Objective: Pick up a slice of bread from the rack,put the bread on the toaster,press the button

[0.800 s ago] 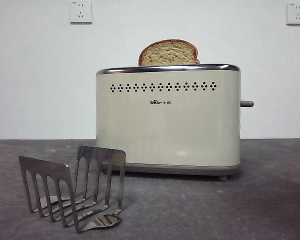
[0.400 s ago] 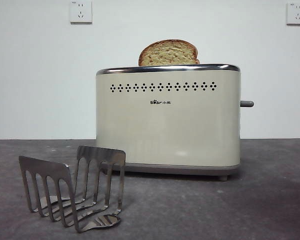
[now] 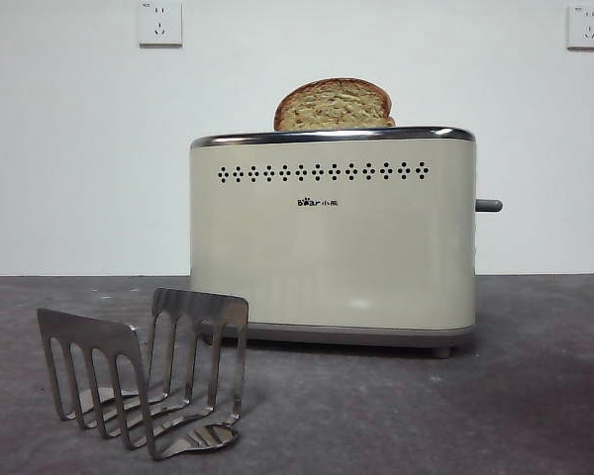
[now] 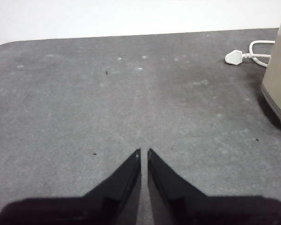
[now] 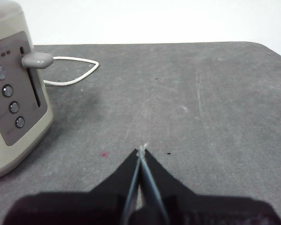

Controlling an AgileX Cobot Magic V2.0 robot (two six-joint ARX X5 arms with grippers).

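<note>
Front view: I see slice of bread point(image 3: 334, 105) seated in toaster point(image 3: 333, 237); left end effector point(image 4: 144, 152) and right end effector point(image 5: 141, 149) closed over bare bench point(image 4: 84, 103).

Bare test setup, grey tabletop point(image 3: 535, 396), blank white wall point(image 3: 79, 148), two sockets point(image 3: 159, 22)

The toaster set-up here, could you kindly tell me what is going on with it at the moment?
Nothing is being handled. The slice of bread stands in the toaster, its domed top above the rim, and the rack in front holds no bread. The button is at the top of its slot. The left gripper and the right gripper are both shut over bare table, the right one nearer the button.
</note>
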